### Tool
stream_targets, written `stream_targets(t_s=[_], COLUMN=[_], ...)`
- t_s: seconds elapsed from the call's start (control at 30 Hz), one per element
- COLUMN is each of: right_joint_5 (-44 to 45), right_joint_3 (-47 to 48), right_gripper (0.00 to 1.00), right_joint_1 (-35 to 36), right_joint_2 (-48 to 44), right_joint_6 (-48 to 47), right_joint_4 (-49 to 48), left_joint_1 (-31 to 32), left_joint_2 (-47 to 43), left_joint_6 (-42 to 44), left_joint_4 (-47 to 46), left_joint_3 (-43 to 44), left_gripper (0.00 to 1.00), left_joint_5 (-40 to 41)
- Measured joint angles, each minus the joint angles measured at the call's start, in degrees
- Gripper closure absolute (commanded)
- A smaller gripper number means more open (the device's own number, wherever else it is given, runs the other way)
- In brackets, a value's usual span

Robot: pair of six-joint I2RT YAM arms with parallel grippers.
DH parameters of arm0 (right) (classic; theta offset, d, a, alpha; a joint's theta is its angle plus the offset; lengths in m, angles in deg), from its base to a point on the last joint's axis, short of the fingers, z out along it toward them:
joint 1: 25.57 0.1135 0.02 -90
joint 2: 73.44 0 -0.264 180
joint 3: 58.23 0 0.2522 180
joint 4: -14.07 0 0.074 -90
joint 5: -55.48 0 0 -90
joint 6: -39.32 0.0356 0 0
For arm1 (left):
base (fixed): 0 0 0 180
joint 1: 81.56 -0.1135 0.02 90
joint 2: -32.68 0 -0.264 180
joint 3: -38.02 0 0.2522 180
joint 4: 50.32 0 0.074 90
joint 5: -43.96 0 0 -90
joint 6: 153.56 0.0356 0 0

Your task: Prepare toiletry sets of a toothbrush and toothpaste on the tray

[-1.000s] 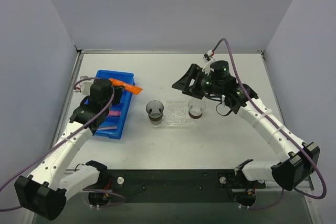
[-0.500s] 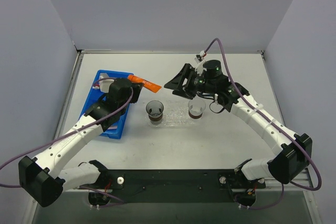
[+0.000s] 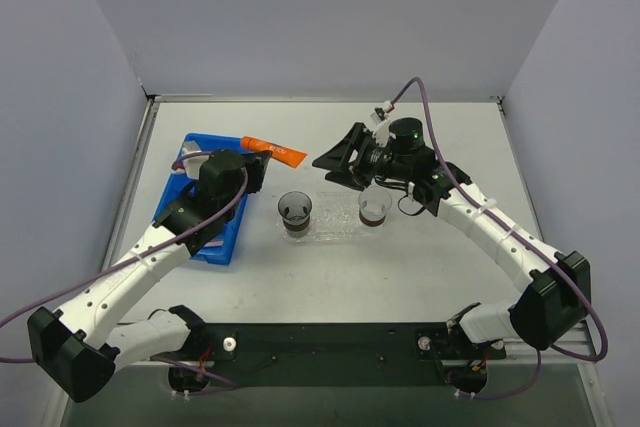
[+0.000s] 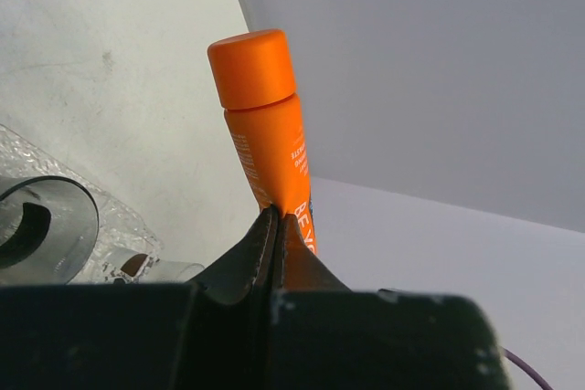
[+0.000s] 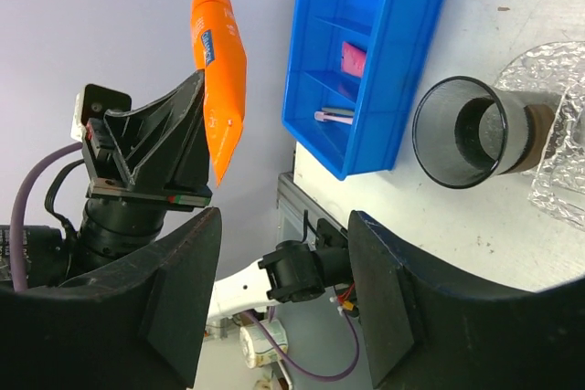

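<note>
Top view: your left gripper [image 3: 254, 158] is clamped on the orange toothpaste [image 3: 278, 153], tray [image 3: 337, 223] off to its left | Left wrist: jaws pinch the tube's flat end, cap pointing away | Right wrist: your right gripper [image 5: 285, 226] stands wide and empty; toothbrush [image 5: 333, 116] and magenta toothpaste [image 5: 353, 58] lie in the blue bin [image 5: 306, 79] beyond its fingers.

right gripper [image 5: 283, 226] stands wide apart; ahead-left, left gripper [image 5: 199, 130] pinches orange toothpaste [image 5: 219, 70]; blue bin [image 5: 302, 70] and clear cup [image 5: 437, 163] ahead-right.
</note>
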Motion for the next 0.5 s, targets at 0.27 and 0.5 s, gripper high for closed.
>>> stream_targets(t_s=[0.27,0.5], right_joint_5=[-2.54,-4.87], right_joint_3=[-0.33,-0.33], right_gripper=[0.49,0.5], right_joint_1=[-0.35,-0.35], right_joint_2=[1.88,3.19], right_joint_6=[1.01,0.57], right_joint_4=[-4.17,-6.62], left_joint_1=[0.0,0.22], left_joint_2=[-1.07,-1.86], left_joint_6=[-4.04,-7.23], left_joint_4=[-0.55,-0.66], left_joint_3=[-0.28,-2.73], left_gripper=[1.0,1.0], left_joint_5=[-1.79,-4.68])
